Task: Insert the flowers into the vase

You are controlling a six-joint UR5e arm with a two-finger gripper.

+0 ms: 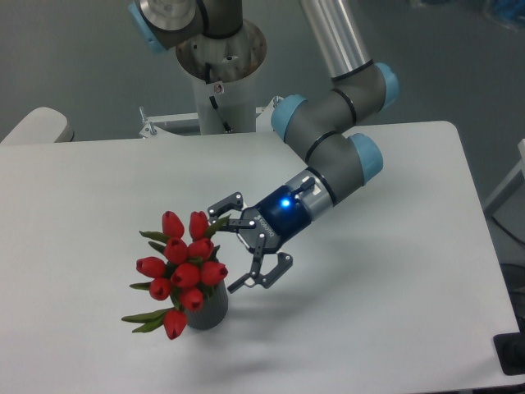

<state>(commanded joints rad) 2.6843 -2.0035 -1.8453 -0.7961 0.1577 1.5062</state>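
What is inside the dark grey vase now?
The flowers stand in the vase, with red buds and green leaves above its rim. Their stems and the vase's inside are covered.

I see my grey arm point(328, 156) with light-blue joint caps, a silver tube, and a black gripper point(246, 246) glowing blue.

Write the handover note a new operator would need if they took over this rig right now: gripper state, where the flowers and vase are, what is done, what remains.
Gripper: open, holding nothing, just right of the bunch but not yet clear of it.
Flowers: red tulip bunch sitting in the vase, leaning toward the left, leaves hanging over the rim.
Vase: dark grey, upright on the white table, near the front edge.
Done: flowers inserted and released.
Left: back the arm away without brushing the bunch.
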